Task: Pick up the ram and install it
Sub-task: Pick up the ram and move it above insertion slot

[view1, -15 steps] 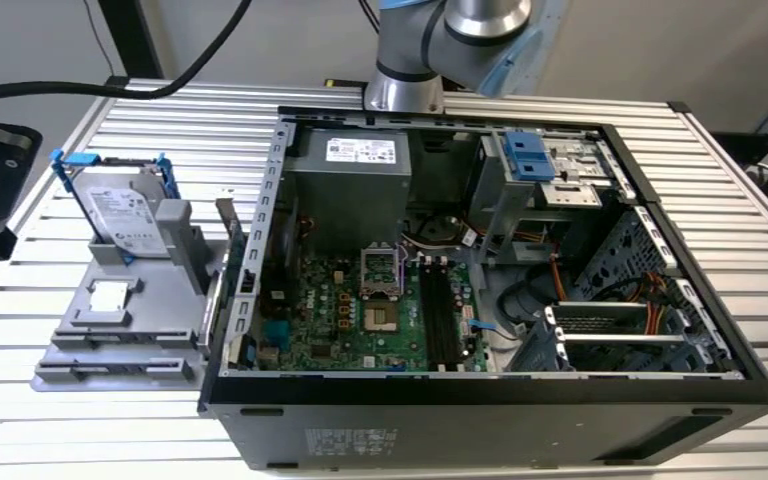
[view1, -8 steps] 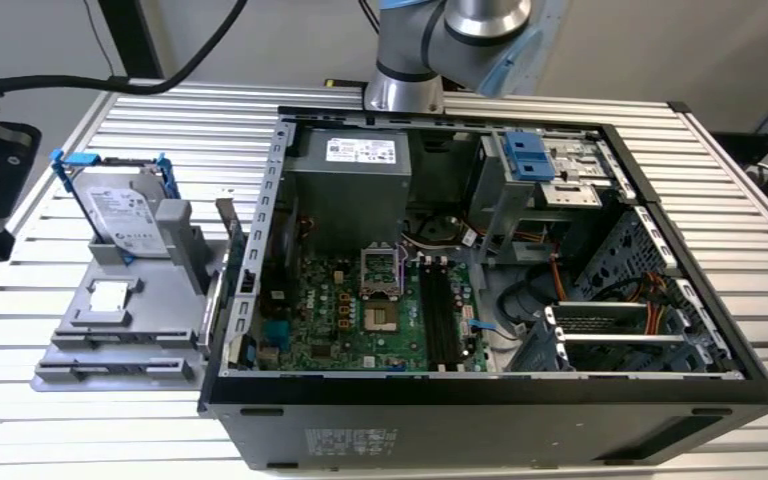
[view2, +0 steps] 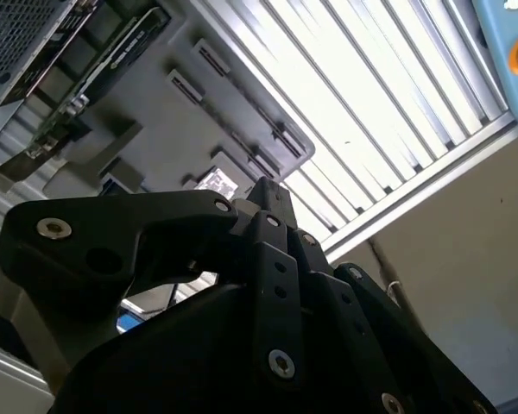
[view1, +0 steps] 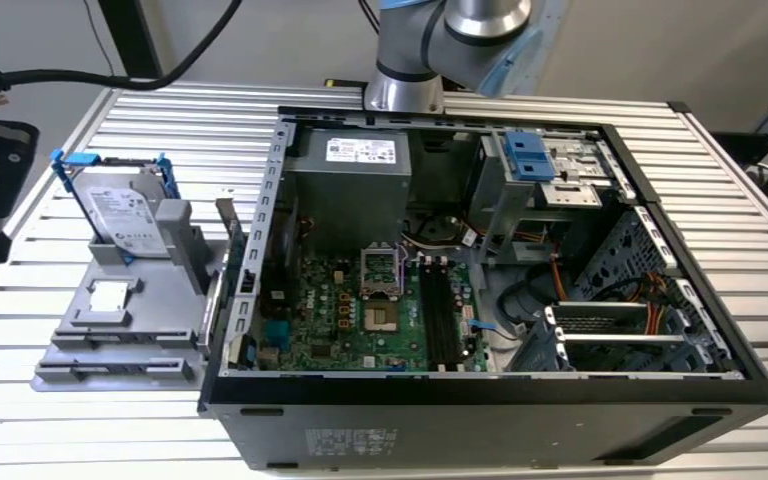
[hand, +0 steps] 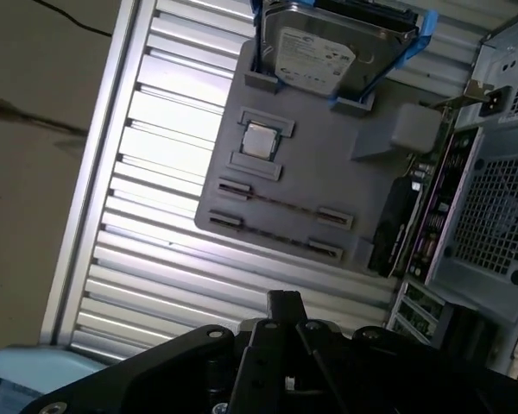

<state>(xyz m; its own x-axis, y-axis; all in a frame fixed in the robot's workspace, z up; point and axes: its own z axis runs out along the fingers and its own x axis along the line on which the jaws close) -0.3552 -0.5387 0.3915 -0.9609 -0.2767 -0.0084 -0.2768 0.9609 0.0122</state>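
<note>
Gripper (hand: 285, 304), pressed together, is held near tray (hand: 328, 172) edge; tray is set on table (hand: 155, 259) beside case (view1: 491, 425).

In the second wrist view we see our claw (view2: 272, 197) built of matte black, angular links lying side by side, each pinned with round silver screw heads, and tapering to a slim black tip. At the far end from the claw, our arm (view1: 408, 60) shows smooth silver-grey rounded housings with a light blue cap on one joint, above a round, silvery metal collar.
</note>
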